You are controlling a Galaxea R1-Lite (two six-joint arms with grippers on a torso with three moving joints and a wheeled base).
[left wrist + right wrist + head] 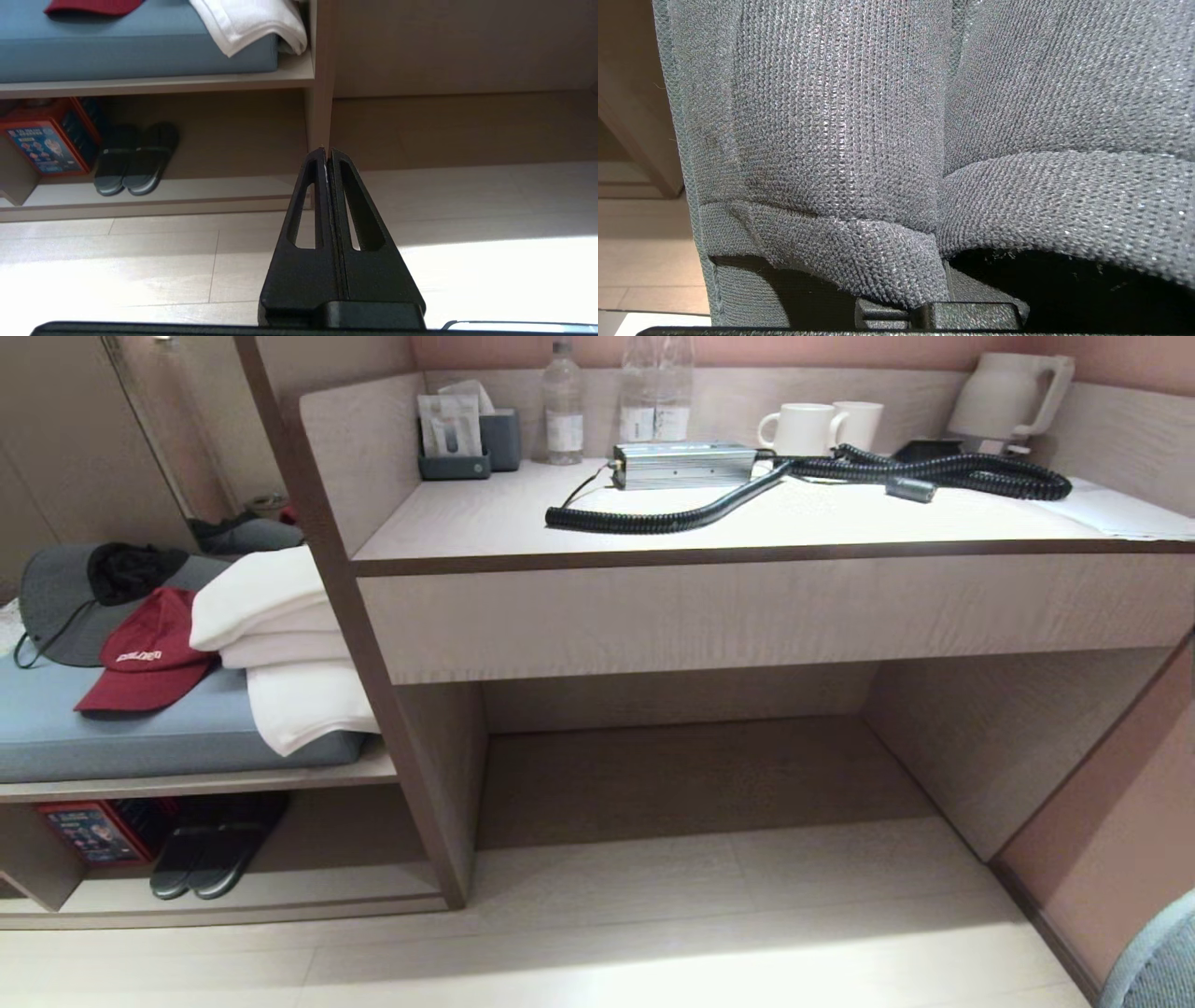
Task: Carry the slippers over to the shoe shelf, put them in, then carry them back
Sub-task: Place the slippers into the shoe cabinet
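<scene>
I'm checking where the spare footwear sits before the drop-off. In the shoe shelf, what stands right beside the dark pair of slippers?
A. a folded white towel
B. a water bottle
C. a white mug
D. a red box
D: in the left wrist view a red box stands right next to the dark pair inside the shoe shelf; the towels lie on the cushion above.

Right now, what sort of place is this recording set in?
Most likely a hotel room. The built-in desk carries a kettle, two white mugs and bottled water; beside it, folded white towels lie on a cushioned bench over a low shoe shelf.
</scene>
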